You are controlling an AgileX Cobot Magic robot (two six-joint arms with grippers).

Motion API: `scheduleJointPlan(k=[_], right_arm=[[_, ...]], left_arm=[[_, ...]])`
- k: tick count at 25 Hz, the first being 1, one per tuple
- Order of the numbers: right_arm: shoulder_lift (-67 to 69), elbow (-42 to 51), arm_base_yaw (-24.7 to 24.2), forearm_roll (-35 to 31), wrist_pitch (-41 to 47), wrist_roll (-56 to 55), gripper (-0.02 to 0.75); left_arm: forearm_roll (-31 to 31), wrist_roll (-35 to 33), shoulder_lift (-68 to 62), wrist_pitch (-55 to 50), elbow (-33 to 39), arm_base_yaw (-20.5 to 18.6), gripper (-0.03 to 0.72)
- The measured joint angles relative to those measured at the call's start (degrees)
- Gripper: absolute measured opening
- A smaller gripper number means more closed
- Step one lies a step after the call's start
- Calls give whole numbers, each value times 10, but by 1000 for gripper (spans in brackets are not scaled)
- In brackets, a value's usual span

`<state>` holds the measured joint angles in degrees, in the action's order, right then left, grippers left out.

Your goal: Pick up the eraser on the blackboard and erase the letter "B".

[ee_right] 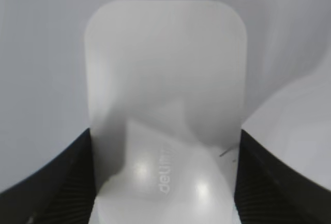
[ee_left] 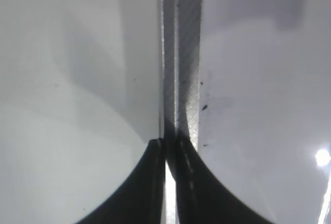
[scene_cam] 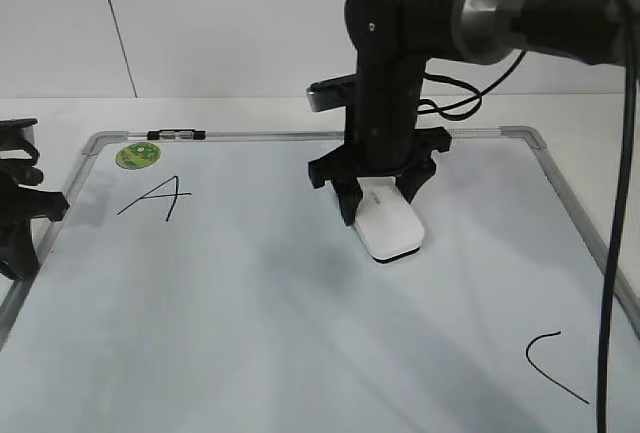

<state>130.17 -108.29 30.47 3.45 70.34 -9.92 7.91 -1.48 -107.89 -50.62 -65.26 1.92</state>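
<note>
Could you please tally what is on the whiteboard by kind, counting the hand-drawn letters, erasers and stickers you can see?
Black hand-drawn marker letters: 2, the slanted A and the curved C.
White rounded plastic erasers: 1, held in the right gripper.
Round green stickers: 1.
Total: 4. No B shows.

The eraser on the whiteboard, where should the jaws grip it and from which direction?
Grip the eraser across its two long straight sides near one end, coming down from above. It lies flat on the whiteboard, so only its sides offer parallel faces. The right gripper sits that way now, a finger against each side.
</note>
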Motion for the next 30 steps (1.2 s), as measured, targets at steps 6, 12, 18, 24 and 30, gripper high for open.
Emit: scheduleJointPlan(k=[6, 12, 18, 24, 30], right_arm=[[1, 0, 82, -6, -1, 17, 531], [5, -13, 114, -46, 3, 32, 531], [11, -28, 113, -35, 15, 33, 531], [11, -29, 74, -62, 14, 32, 531], [11, -31, -22, -63, 8, 27, 531]], left_arm=[[0, 0, 0, -1, 0, 0, 25], [0, 0, 0, -1, 0, 0, 25], [-1, 0, 0, -1, 0, 0, 25], [-1, 0, 0, -1, 0, 0, 25], [0, 0, 0, -1, 0, 0, 25]])
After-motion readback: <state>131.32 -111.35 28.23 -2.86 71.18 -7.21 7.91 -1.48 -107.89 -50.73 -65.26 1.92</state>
